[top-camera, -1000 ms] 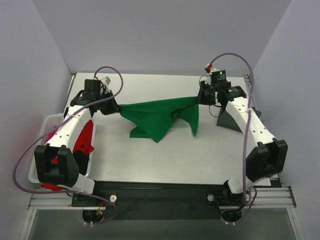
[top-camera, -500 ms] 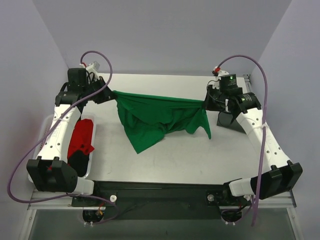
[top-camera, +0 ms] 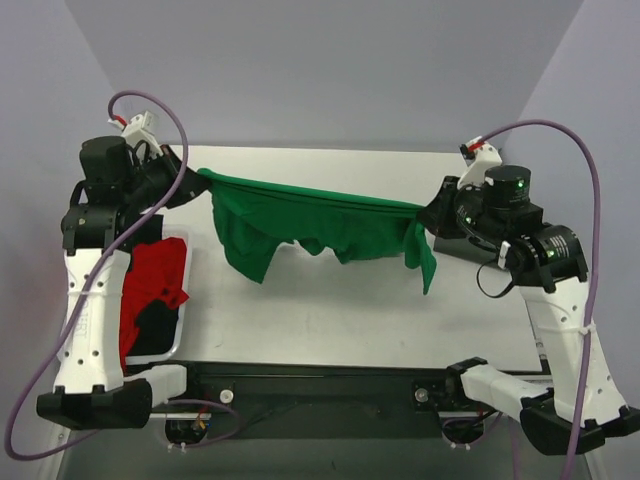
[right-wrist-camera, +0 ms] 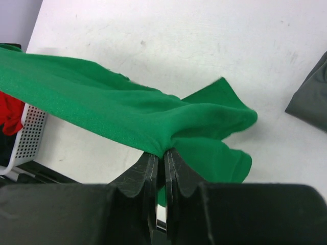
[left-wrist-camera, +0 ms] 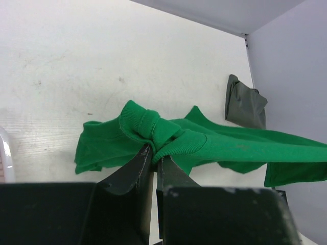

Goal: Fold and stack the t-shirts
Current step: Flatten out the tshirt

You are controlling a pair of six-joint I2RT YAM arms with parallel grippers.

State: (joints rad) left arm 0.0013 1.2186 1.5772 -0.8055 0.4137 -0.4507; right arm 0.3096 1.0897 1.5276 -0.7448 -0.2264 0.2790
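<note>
The white table (top-camera: 330,310) fills the workspace between the 2 arms. Above it, the bright green t-shirt (top-camera: 300,225) is stretched in the air from left to right. Its top edge is pulled nearly taut, and its loose folds hang down towards the tabletop; whether they touch it cannot be told.

The white lattice basket (top-camera: 184,295) sits at the table's left edge, beside the left arm. It holds a crumpled red t-shirt (top-camera: 150,280) with a black t-shirt (top-camera: 150,325) partly under it. A folded dark grey t-shirt (left-wrist-camera: 245,102) lies flat on the table at the far right, near the wall.

The left gripper (left-wrist-camera: 153,150) is raised over the far left corner. Its fingers are clamped on a bunched, ribbed edge of the green t-shirt. The right gripper (right-wrist-camera: 164,153) is raised at the right side, with its fingers pinched tight on the opposite end of the cloth.
</note>
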